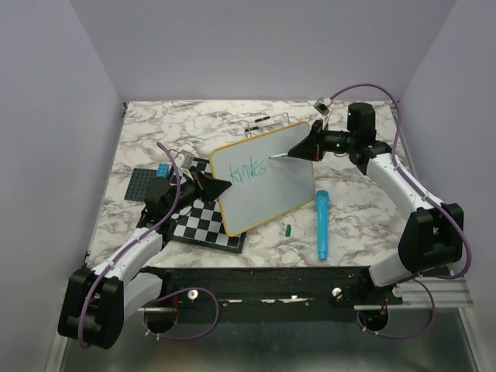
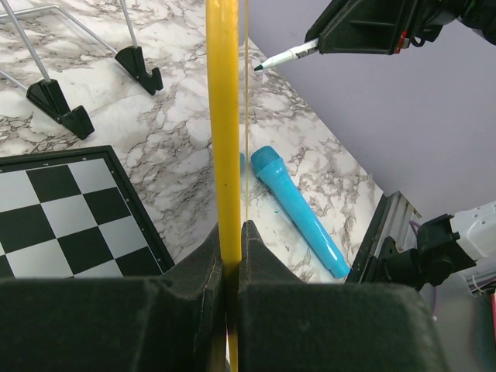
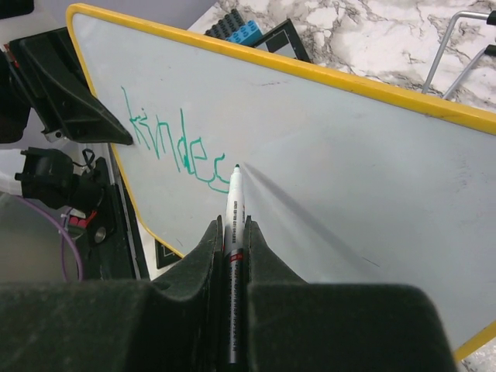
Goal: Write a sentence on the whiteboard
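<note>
Right wrist shows the right gripper (image 3: 235, 229) pinching the marker (image 3: 235, 198), tip at the whiteboard (image 3: 349, 178) ahead. The left gripper (image 2: 232, 236) pinches its edge; pushing hard could tilt it.

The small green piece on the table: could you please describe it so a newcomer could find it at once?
Find the yellow-framed whiteboard tilted at the middle of the marble table. Just off its near edge, before the long blue microphone-shaped object, lies the small green piece. It is far shorter than its blue neighbour, perhaps a marker cap.
</note>
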Available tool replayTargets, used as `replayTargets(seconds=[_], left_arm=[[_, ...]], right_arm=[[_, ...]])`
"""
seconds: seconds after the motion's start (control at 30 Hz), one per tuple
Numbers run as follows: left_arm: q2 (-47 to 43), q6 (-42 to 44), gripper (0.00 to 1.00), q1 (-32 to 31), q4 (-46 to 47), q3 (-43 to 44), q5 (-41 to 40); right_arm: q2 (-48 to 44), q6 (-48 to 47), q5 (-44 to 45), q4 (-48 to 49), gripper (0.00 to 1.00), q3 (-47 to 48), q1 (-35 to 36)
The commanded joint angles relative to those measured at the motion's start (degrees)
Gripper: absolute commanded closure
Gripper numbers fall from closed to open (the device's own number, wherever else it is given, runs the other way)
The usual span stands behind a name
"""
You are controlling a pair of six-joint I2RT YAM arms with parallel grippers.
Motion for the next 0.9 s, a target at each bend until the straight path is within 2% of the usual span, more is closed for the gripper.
replayTargets(seconds=[0.0,0.63,0.87], left_arm=[[-1.15,1.39,1.00,-0.51,3.51,1.22,2.28],[-0.89,1.39,1.00,-0.60,3.77,1.14,2.54],[-1.24,1.39,1.00,-0.60,3.25,1.22,2.37]], right_arm=[[1.24,1.05,1.64,1.88,0.99,0.39,0.05],[3.88,-0.01,-0.38,0.74,0.99,1.63,2.16],[2.47,-1.33,1.72,-0.84,0.99,0.31,2.16]])
